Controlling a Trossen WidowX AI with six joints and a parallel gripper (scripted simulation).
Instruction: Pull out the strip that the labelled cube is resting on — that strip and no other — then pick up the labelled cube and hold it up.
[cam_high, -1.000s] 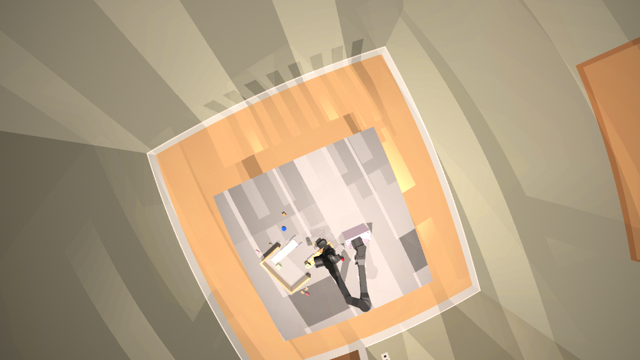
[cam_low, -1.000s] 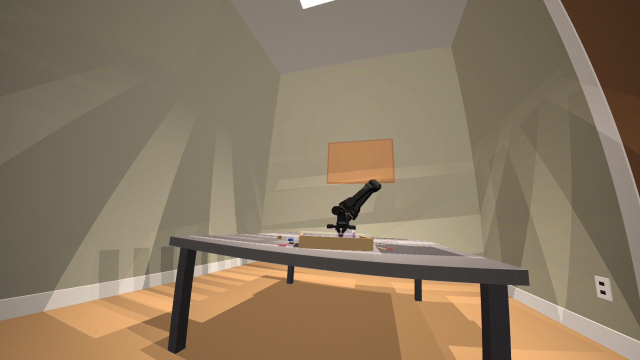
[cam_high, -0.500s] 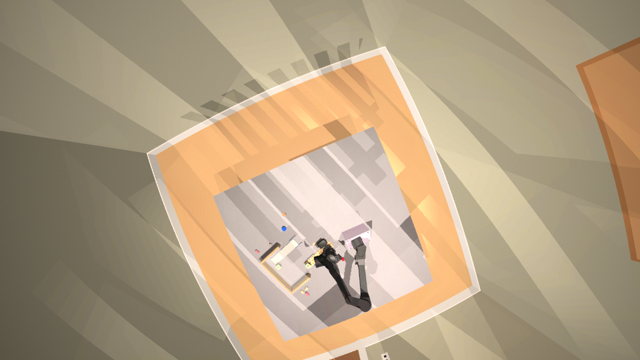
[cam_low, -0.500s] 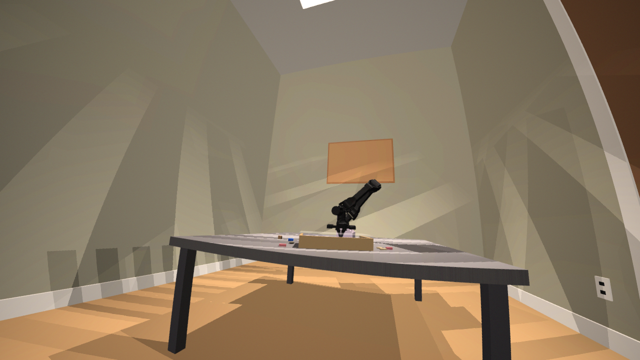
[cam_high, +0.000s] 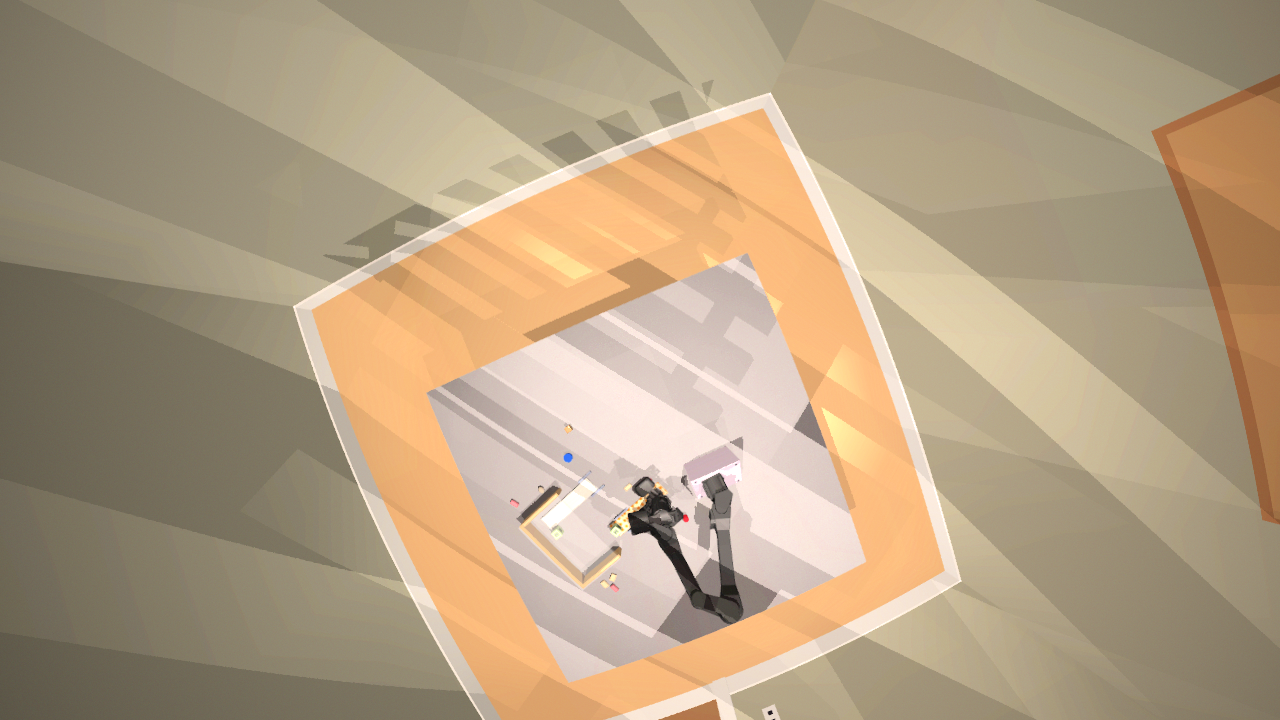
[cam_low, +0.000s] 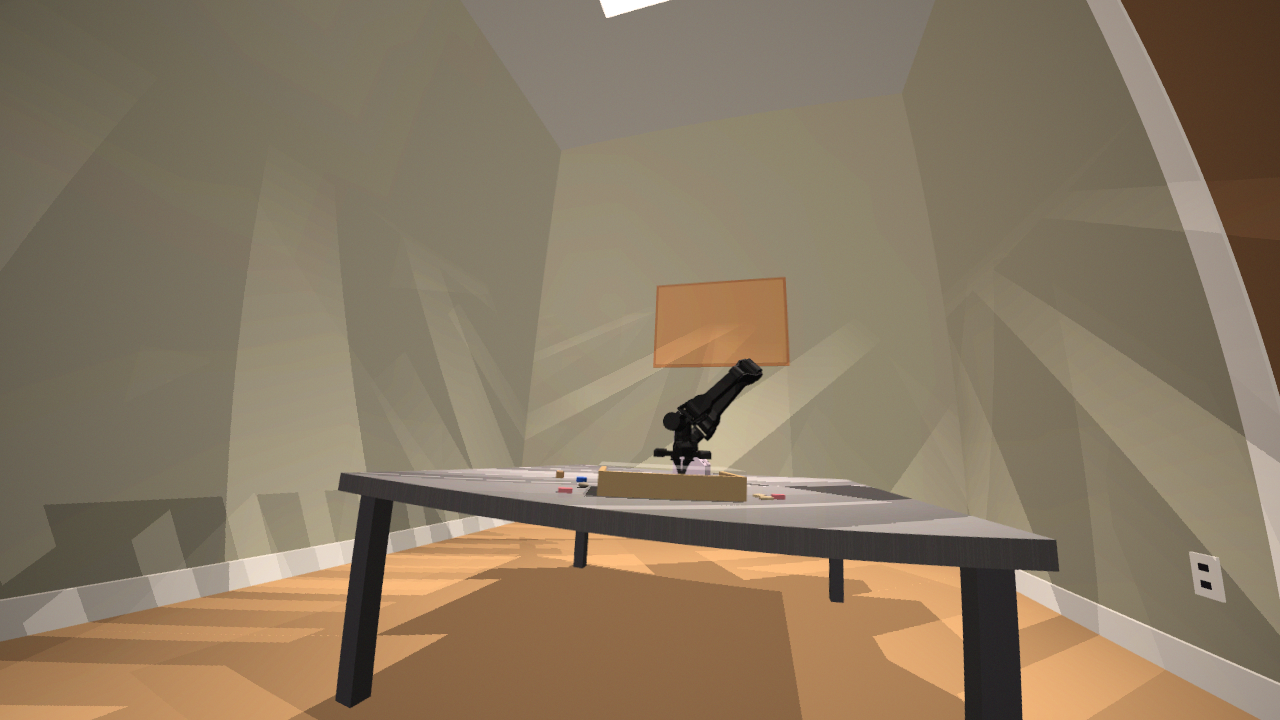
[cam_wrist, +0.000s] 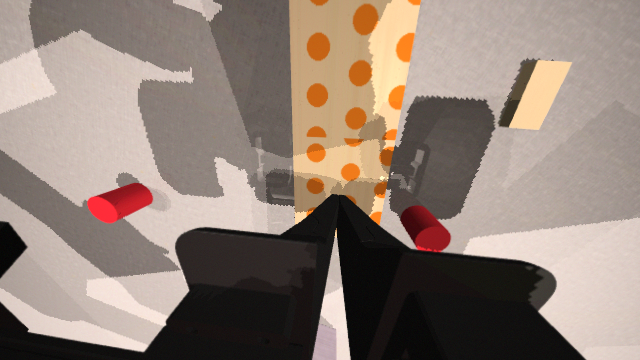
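My gripper (cam_wrist: 337, 201) (cam_low: 682, 471) is shut on the near end of the orange-dotted strip (cam_wrist: 335, 72) (cam_high: 627, 518), low over the table. The strip runs straight away from the fingertips in the wrist view. The fingertips are hidden under the arm in the top view. A small pale cube (cam_high: 616, 530) is at the strip's left end, outside the wooden frame. Another pale cube (cam_high: 556, 531) is inside the frame, near the lower end of a white strip (cam_high: 570, 503). Whether it rests on that strip I cannot tell. No label is readable on either cube.
The wooden frame (cam_high: 550, 554) (cam_low: 671, 485) opens towards the arm. Red cylinders (cam_wrist: 120, 202) (cam_wrist: 425, 227) lie on both sides of the fingers, and a cream block (cam_wrist: 540, 95) is farther right. A blue piece (cam_high: 567, 457) (cam_low: 580, 479) is behind the frame. A lilac box (cam_high: 712, 462) stands by the arm.
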